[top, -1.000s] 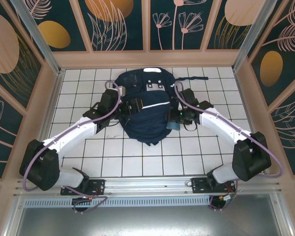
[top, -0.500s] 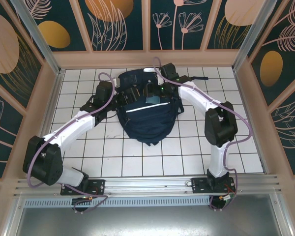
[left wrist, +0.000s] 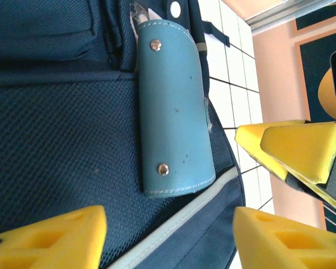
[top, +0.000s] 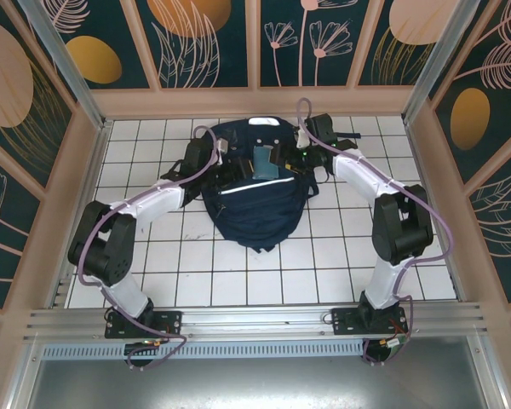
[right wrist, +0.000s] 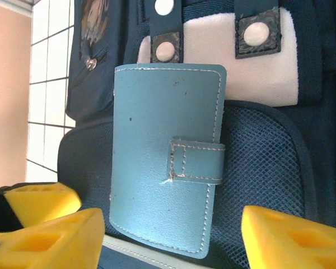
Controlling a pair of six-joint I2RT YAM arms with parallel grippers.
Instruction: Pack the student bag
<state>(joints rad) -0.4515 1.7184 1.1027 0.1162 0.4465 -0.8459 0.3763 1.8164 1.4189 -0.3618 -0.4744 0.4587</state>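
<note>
**A:** Top view?
**B:** A navy backpack (top: 255, 209) lies at centre frame on the tiled surface (top: 341, 256). It looks soft and floppy, so take it by a strap.
**A:** Left wrist?
**B:** The left claw (left wrist: 168, 241) is wide and empty, below a teal wallet (left wrist: 173, 112).
**A:** Right wrist?
**B:** The right claw (right wrist: 171, 241) is wide and empty. No readable writing.

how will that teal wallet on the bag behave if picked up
The teal wallet looks flat and stitched, so probably light and stiff. Its smooth face may slip. Lying on the soft student bag, it could slide if pushed.
</note>
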